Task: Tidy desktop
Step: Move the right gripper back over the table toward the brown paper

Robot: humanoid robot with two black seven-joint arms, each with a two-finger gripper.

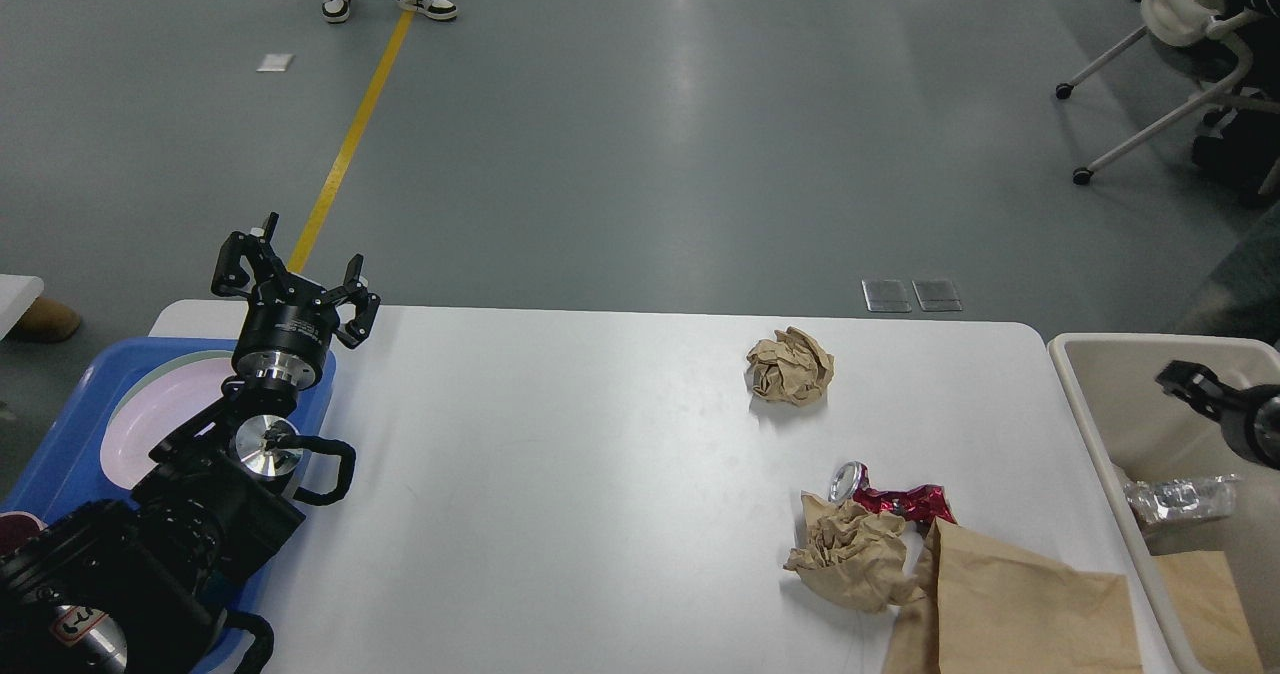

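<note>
The white surface (560,474) carries a paper ball (790,366), a crushed can (893,499) and a paper bag (1010,604). The left gripper (292,279) is held with jaws spread and empty above the blue tray (70,434); the right gripper (1185,382), over the bin (1085,394), is empty, but whether it is open cannot be judged. The can could be knocked off when the crumpled paper touching it is lifted.

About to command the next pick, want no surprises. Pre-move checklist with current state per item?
1. Left gripper empty, fingers spread: ok.
2. Right gripper state: empty, but cannot tell if open, seen small at the frame edge above the beige bin.
3. Bin has room: ok, only clear plastic wrap and brown paper visible inside.
4. Desktop cleared: not ok. Crumpled paper ball, crushed red can, second paper wad and flat paper bag remain.
5. Can free to grasp: not ok, the wad overlaps it.
</note>
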